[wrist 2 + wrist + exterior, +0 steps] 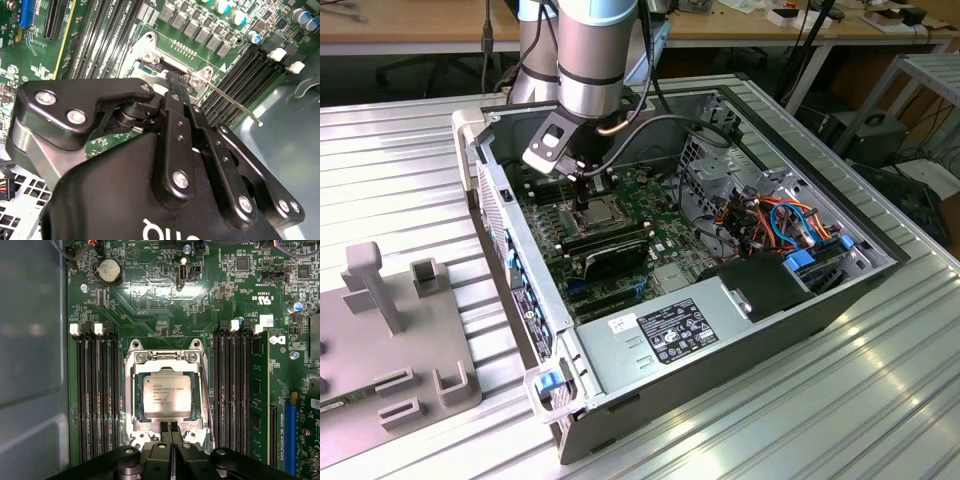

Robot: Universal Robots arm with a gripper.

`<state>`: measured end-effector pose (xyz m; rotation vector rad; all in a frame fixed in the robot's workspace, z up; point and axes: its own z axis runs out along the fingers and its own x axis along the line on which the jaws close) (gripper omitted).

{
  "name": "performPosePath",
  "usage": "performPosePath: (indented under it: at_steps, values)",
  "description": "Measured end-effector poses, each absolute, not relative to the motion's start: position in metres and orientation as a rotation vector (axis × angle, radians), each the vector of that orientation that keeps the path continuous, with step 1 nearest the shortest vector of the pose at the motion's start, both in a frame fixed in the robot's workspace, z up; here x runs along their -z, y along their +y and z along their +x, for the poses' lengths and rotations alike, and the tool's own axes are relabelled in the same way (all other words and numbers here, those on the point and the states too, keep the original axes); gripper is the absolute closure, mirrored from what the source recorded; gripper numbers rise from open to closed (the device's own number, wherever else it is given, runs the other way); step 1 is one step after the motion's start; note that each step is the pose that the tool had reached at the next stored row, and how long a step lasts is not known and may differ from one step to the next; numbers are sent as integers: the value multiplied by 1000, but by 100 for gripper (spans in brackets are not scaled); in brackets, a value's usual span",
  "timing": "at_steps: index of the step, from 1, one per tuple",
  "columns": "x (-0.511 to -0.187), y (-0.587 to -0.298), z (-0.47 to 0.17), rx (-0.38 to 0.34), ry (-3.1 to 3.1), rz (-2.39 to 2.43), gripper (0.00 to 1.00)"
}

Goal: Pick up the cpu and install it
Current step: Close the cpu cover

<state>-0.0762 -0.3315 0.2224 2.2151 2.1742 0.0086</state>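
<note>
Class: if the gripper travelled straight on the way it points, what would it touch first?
The gripper would probably meet the socket frame beside the cpu first; depth is unclear, so it could be the cpu itself.

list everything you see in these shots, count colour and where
cpu: one, silver-grey, lying in the socket
socket frame: one, bare metal, around the cpu
motherboard: one, green, inside the case
memory slots: two banks, black, either side of the socket
coin battery: one, silver, on the motherboard
computer case: one, grey, open, on the ribbed metal table
power supply: one, grey, in the case
cables: bundle, orange and blue, toward the exterior view's right
fixture block: one, grey, at the exterior view's left
arm: one, silver-grey, reaching into the case
gripper: one, black, jaws shut, over the cpu's edge
</note>
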Motion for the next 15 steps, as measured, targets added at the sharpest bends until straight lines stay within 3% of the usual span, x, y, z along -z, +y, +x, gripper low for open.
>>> performPosePath:
  at_steps: [15]
  values:
    - [-222, -332, -70, -9, 2199, 2191, 89]
